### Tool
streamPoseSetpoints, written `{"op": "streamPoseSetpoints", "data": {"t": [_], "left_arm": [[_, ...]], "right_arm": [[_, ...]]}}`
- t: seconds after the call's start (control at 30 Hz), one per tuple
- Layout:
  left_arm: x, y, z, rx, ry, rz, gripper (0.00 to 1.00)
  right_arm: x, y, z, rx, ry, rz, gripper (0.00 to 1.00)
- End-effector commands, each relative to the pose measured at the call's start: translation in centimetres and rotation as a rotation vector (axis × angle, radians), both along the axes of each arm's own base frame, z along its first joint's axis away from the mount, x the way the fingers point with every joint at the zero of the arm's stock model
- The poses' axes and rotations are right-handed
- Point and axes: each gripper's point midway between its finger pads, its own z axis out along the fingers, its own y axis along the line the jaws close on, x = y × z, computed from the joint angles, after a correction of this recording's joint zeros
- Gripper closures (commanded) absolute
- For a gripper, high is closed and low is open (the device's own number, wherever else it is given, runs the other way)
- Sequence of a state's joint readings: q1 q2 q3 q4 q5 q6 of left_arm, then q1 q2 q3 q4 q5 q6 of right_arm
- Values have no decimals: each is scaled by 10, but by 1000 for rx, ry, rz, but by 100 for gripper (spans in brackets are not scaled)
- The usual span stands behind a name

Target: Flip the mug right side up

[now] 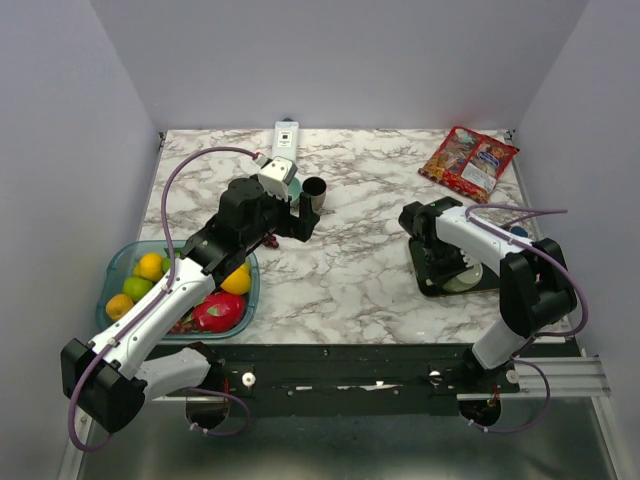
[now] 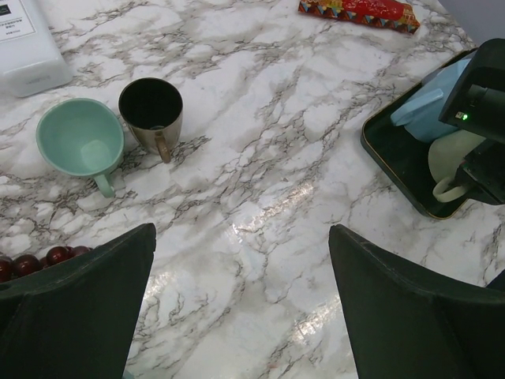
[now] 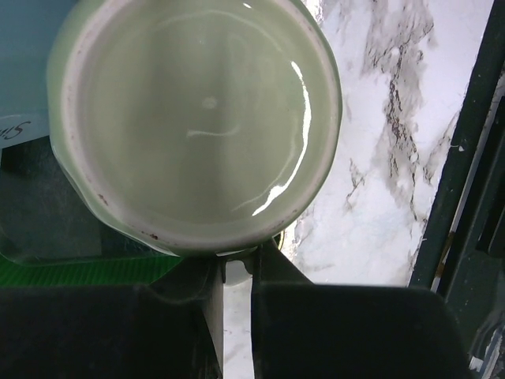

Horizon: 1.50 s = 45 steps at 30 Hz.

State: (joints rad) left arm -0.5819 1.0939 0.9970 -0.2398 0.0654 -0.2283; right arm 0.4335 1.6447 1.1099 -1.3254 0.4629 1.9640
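A pale green mug [image 3: 197, 118] lies base toward the camera in the right wrist view, over a black tray [image 1: 430, 285]. My right gripper [image 3: 235, 267] is shut on the mug's handle, which shows between the fingers [image 3: 268, 276]. In the top view the right gripper [image 1: 440, 250] is over the tray with the mug [image 1: 463, 280] under it. In the left wrist view the mug [image 2: 451, 162] sits in the tray [image 2: 390, 162]. My left gripper [image 2: 241, 300] is open and empty above the marble table, near the table's middle [image 1: 290, 215].
A teal mug [image 2: 79, 138] and a dark mug [image 2: 151, 110] stand upright side by side, the dark one also in the top view [image 1: 315, 193]. A white box [image 1: 285, 140] lies at the back, a snack bag [image 1: 468, 158] at the back right, a fruit basket [image 1: 135, 258] at the front left.
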Motion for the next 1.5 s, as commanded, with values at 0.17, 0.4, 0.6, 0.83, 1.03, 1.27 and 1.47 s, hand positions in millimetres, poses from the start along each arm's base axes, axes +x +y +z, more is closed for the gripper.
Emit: {"op": "streamPoseSetpoints", "data": {"t": [0.17,0.4,0.6,0.83,1.03,1.27,1.47], "left_arm": [[-1,-2,12,-32,-29,-11,1],[-6,-8,28,-68,-30,-42,1],[-14,-19,48,-127,-20,-101,1],[-25,-39,70,-220,11,-204,1],[-44,-65,93,-387,78,-339,1],[-69,-87,129,-645,120,-517,1],[-71,-101,151,-712,112,-572,1]], "right_arm": [[5,-24,49,-78,-184,-93,100],[9,-15,96,64,-356,70,100],[21,15,153,243,-594,357,100],[40,60,233,375,-962,726,99],[54,98,299,354,-1258,1055,100],[45,138,372,398,-1582,1285,100],[31,162,402,491,-1723,1383,99]]}}
